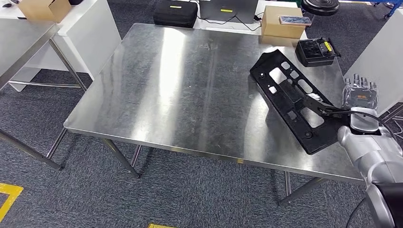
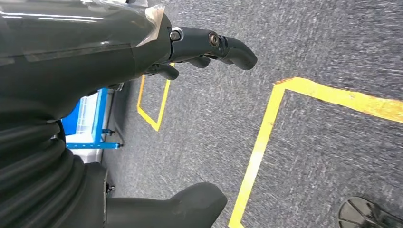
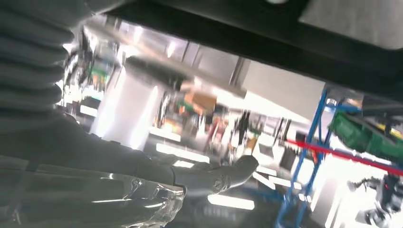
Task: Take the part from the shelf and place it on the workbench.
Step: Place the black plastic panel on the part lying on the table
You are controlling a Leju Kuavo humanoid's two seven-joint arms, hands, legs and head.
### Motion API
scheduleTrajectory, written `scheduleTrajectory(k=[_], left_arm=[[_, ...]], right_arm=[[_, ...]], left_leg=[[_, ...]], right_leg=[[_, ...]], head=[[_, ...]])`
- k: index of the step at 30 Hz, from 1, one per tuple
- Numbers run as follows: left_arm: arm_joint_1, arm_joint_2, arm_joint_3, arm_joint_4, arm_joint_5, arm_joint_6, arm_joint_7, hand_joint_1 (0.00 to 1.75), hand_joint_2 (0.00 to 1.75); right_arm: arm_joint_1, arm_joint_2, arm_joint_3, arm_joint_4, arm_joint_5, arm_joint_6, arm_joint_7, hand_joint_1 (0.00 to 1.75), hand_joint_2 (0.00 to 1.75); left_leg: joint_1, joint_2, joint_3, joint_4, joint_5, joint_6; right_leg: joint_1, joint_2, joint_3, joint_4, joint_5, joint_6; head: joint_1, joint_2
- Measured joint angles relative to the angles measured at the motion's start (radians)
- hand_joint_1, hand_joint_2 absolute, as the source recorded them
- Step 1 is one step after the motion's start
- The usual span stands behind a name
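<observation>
The part (image 1: pixel 290 97) is a long flat black panel with several cutouts, slantwise over the right side of the steel workbench (image 1: pixel 190 90), its near right side still held up. My right hand (image 1: pixel 360 97) is at the bench's right edge beside the panel's near end, fingers straight and spread. Its black wrist camera mount reaches out over the panel. In the right wrist view the panel's dark edge (image 3: pixel 266 38) runs close by, with a wide gap between it and the fingers. My left hand (image 2: pixel 209 47) hangs over the grey carpet with nothing in it, thumb and fingers apart.
A small black case (image 1: pixel 316 51) and a cardboard box (image 1: pixel 283 23) stand at the bench's far right corner. A black bag (image 1: pixel 176 13) lies behind the bench, and a white table (image 1: pixel 28 42) stands to the left. Yellow floor tape (image 2: pixel 266 133) marks the carpet.
</observation>
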State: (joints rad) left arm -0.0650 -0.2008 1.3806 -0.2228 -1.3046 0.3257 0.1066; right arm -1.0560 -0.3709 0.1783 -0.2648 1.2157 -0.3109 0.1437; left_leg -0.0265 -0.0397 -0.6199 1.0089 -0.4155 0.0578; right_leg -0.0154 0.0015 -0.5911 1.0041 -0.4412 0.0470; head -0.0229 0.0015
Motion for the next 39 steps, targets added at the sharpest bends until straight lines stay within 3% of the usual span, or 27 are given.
scheduleTrajectory(k=[15, 20, 27, 30, 31, 34, 39], left_arm=[[0.000, 0.001, -0.007, 0.000, -0.035, 0.021, 0.061, 0.00, 1.75], [0.000, 0.001, -0.013, 0.000, -0.043, 0.022, 0.072, 0.00, 1.75], [-0.001, 0.001, -0.014, 0.000, -0.030, 0.023, 0.050, 0.00, 1.75], [-0.001, 0.001, -0.014, 0.000, -0.026, 0.011, 0.038, 0.00, 0.44], [-0.001, 0.001, -0.014, 0.000, -0.026, 0.006, 0.037, 0.00, 0.00], [-0.001, 0.001, -0.014, 0.000, -0.028, -0.010, 0.034, 0.00, 0.00], [-0.001, 0.001, -0.019, 0.000, -0.047, -0.044, 0.027, 0.00, 0.00]], right_arm=[[0.053, 0.016, -0.178, 0.000, -0.101, -0.004, -0.025, 0.00, 0.00], [0.077, 0.028, -0.248, 0.000, -0.161, -0.026, -0.079, 0.00, 0.00], [0.092, 0.032, -0.277, -0.001, -0.104, -0.089, -0.116, 0.00, 0.00], [0.098, 0.028, -0.277, -0.001, -0.070, -0.089, -0.107, 0.00, 0.00], [0.099, 0.025, -0.277, -0.001, -0.062, -0.089, -0.101, 0.00, 0.44], [0.101, 0.008, -0.277, -0.001, -0.045, -0.089, -0.092, 0.00, 1.75], [0.101, -0.038, -0.277, -0.003, -0.022, -0.091, -0.082, 0.00, 1.75]], left_leg=[[0.000, 0.000, -0.001, 0.000, 0.000, 0.000], [-0.001, 0.000, -0.001, 0.000, 0.000, 0.000], [-0.001, 0.000, -0.001, 0.000, 0.000, 0.000], [-0.001, 0.000, -0.001, 0.000, 0.000, 0.000], [-0.001, 0.000, -0.001, 0.000, 0.000, 0.000], [-0.001, 0.000, -0.001, 0.000, 0.000, 0.000], [-0.002, 0.000, -0.001, 0.000, 0.000, 0.000]], right_leg=[[0.000, 0.000, 0.000, 0.000, 0.000, 0.000], [0.000, 0.000, 0.000, 0.000, 0.000, 0.000], [0.000, 0.000, -0.001, 0.000, 0.000, 0.000], [0.000, 0.000, -0.001, 0.000, 0.000, 0.000], [0.000, 0.000, -0.001, 0.000, 0.000, 0.000], [0.000, 0.000, -0.001, 0.000, 0.000, 0.000], [0.000, 0.000, -0.001, 0.000, 0.000, 0.000]], head=[[0.000, 0.000], [0.000, 0.000], [0.000, 0.000], [0.000, 0.000], [0.000, 0.000], [0.000, 0.000], [0.000, 0.000]])
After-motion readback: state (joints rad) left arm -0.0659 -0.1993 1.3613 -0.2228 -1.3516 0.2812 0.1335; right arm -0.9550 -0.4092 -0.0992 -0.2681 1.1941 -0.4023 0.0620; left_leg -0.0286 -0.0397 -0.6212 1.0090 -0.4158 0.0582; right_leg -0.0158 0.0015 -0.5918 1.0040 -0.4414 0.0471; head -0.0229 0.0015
